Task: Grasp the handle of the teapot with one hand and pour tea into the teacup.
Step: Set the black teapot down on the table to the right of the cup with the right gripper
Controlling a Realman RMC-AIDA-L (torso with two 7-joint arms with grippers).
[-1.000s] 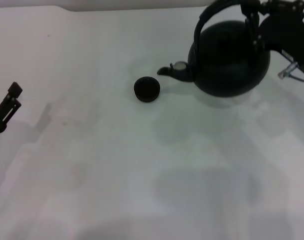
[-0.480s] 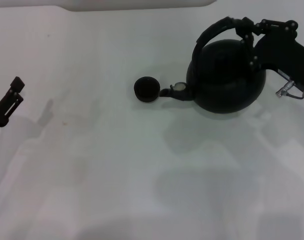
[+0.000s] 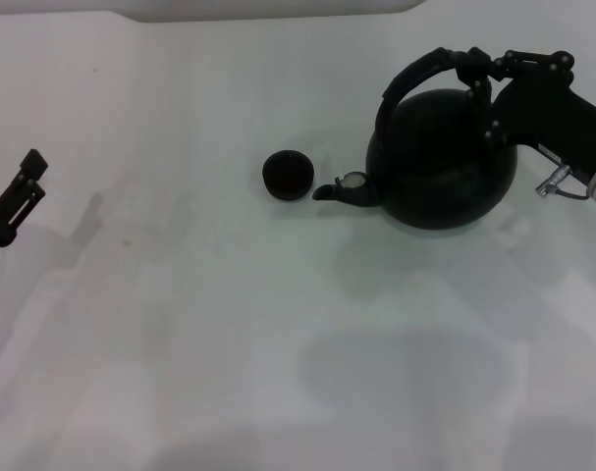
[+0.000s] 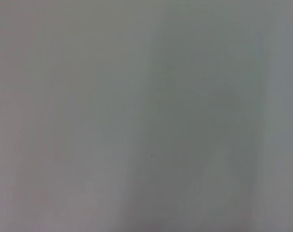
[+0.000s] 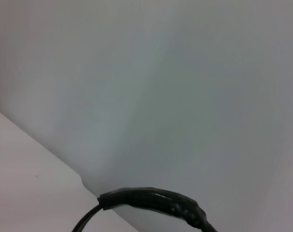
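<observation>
The near part of the white bench (image 3: 278, 373) is lying bare, with only soft shadows on it. At the left edge, about midway back, the left gripper (image 3: 18, 196) is hanging well above the surface, well apart from everything else; its two dark fingers (image 3: 27, 172) are standing parted, released, holding nothing. The left wrist view is showing only plain pale surface.

Farther back, toward the middle of the bench, the teacup (image 3: 289, 175) is sitting upright on the surface. Just beside it on the right, the spout (image 3: 339, 188) of the teapot (image 3: 443, 162) is pointing at the cup, its tip close to the rim but not over it.

The teapot is sitting toward the far right corner, its round body looking roughly level. The handle (image 3: 415, 78) is arching over its top. The right gripper (image 3: 482, 74) is reaching in from the right edge and its fingers are clenched on the right side of the handle. In the right wrist view a short stretch of the handle (image 5: 156, 200) is showing against the pale surface.
</observation>
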